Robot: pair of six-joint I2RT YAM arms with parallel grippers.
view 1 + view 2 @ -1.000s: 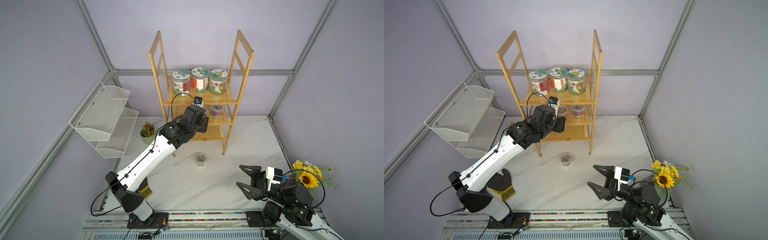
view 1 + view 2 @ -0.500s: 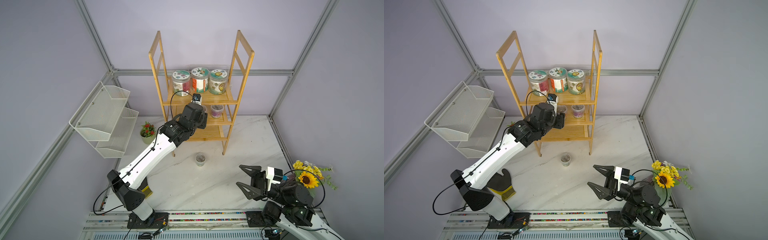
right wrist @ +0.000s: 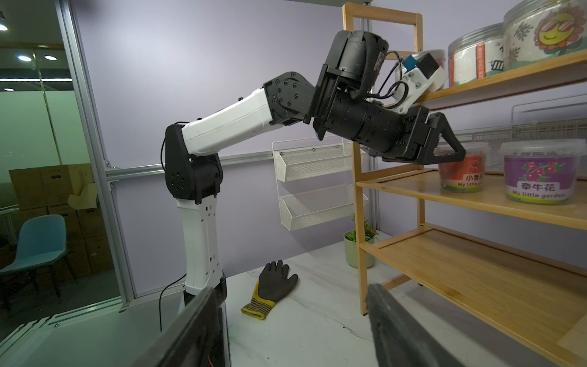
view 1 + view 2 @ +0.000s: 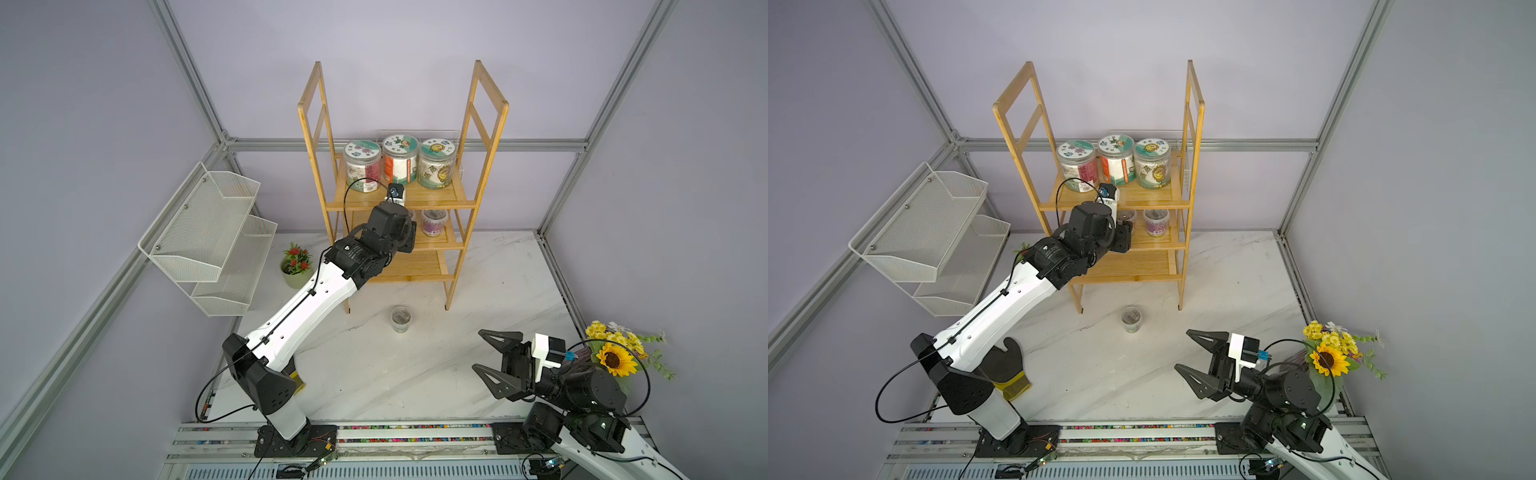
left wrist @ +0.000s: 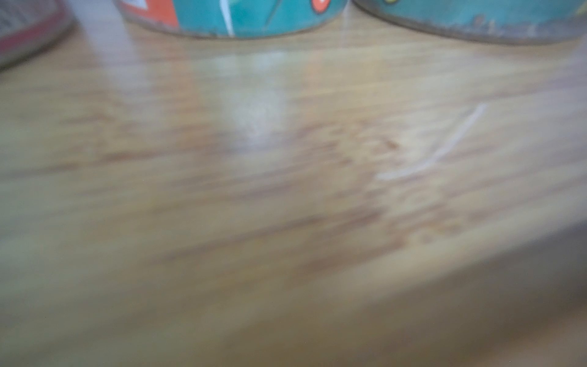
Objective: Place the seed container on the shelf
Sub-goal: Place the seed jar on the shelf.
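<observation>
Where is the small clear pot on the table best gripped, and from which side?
The small clear pot stands upright and free, the shelf just behind. Probably grip across its round wall below the rim, coming from the robot's side.

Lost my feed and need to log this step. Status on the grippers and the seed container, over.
Left gripper at red-labelled seed container on middle tier of shelf, grip unclear. Right gripper open, empty. Purple-labelled tub close beside; another cup on table.

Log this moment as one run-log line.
left pincer: at red-label seed container on shelf middle tier, grip unclear | right pincer: open, empty, above table | small clear container: on table before shelf
</observation>
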